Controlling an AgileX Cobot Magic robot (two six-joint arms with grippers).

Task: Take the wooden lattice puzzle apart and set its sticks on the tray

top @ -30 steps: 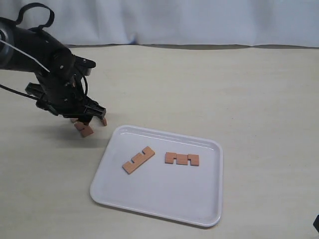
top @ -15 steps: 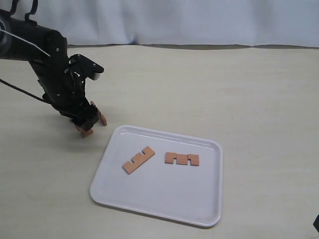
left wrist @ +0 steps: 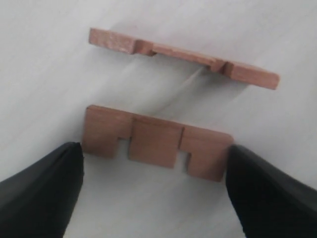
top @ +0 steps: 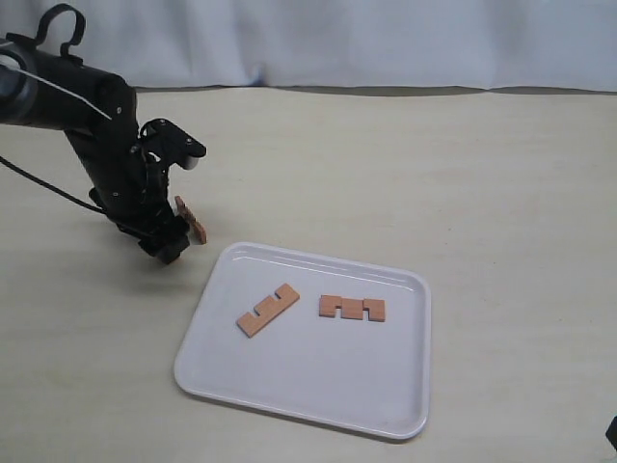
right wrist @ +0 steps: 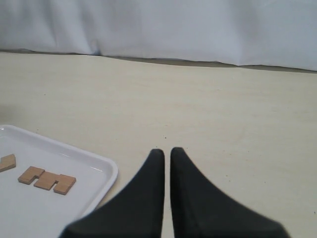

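The left arm's black fingers point(left wrist: 153, 193) stand spread either side of a short flat reddish-brown notched wooden strip point(left wrist: 156, 147) on the pale beige worktop point(top: 386, 164), their tips at its two ends; whether they press it cannot be told. A second like strip point(left wrist: 183, 55) lies just beyond. Two more strips point(top: 267, 310) point(top: 352, 309) lie apart on the large white rectangular plastic tray point(top: 386, 405). The right arm's fingers point(right wrist: 163, 153) are pressed together, grasping nothing, beside the tray.

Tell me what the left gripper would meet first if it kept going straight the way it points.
Likely the nearer stick, lying flat between the open jaws of the left gripper, then the table under it. A second stick lies beyond. Depth is hard to judge.
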